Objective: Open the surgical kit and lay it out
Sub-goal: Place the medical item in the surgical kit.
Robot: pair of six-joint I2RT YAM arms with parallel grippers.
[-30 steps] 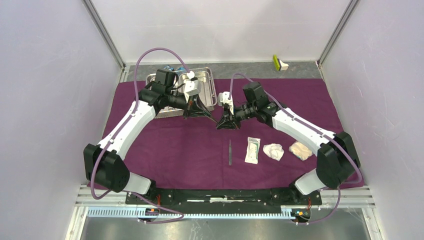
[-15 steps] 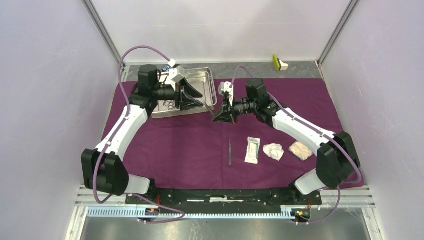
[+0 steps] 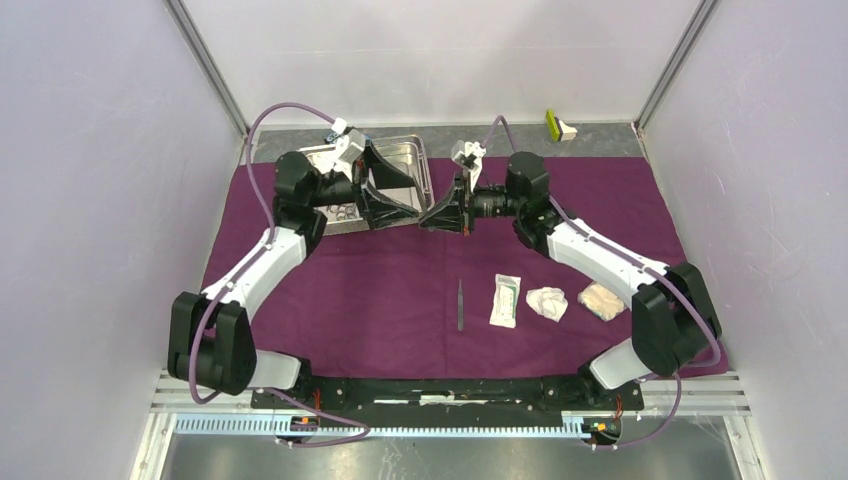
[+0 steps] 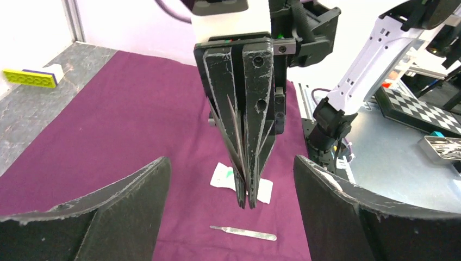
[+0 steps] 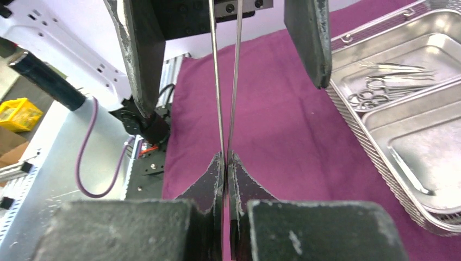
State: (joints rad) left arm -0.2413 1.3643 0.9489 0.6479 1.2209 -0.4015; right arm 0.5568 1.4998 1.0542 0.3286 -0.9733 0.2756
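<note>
Four pieces down already, seen from above: slim scalpel handle [image 3: 460, 305], white packet [image 3: 506, 300], two gauze wads [image 3: 547, 303], rowed on the near part of the purple cloth wrap [image 3: 380, 290], within easy reach. Left end effector [image 3: 417, 200] and right end effector [image 3: 430, 214] tip to tip, just beside the steel tray [image 3: 408, 150].

From the left wrist: own fingers [image 4: 125, 206] spread wide, clear of the opposite pair, apparently ceding the grip.

From the right wrist: pressed together on the tweezers [image 5: 216, 81] at the converging end, prongs pointing between the left fingers, probably bound for the row.
</note>
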